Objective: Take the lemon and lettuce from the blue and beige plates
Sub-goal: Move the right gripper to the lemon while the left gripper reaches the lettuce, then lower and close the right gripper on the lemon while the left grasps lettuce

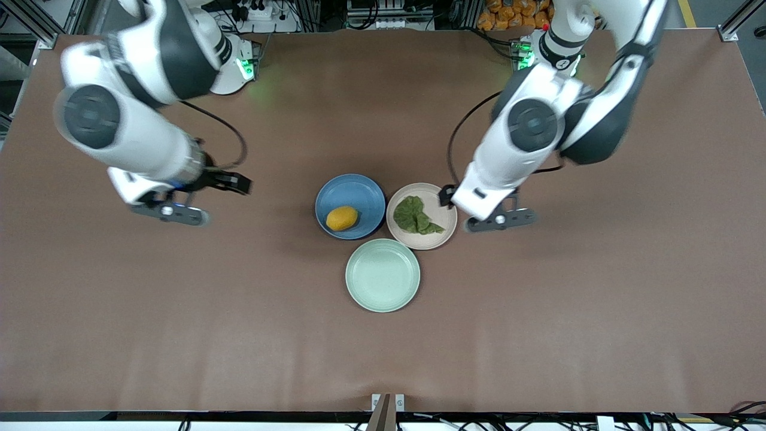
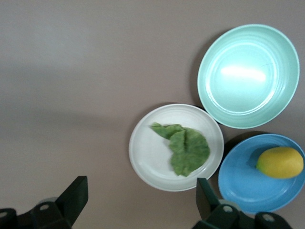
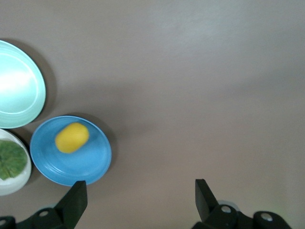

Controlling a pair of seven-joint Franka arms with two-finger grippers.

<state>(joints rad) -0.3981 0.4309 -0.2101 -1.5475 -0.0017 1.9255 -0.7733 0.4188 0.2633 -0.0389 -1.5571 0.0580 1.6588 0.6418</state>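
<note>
front view: the fingers of the left hand [image 1: 479,211] are hidden under its own wrist and forearm; the edge of the beige plate [image 1: 443,234] toward the left arm's end of the table is partly covered by that arm. the right hand [image 1: 179,200] is blurred and its fingers are visible past the wrist body.

left wrist view: the left hand's fingers [image 2: 74,195] are cut off by the picture's edge; the blue plate [image 2: 240,188] is cropped at the edge and partly covered by a finger.

right wrist view: the beige plate [image 3: 16,183], the lettuce [image 3: 10,160] and the green plate [image 3: 24,95] are cropped by the edge. the right hand's fingers [image 3: 202,195] are cut off as well.
</note>
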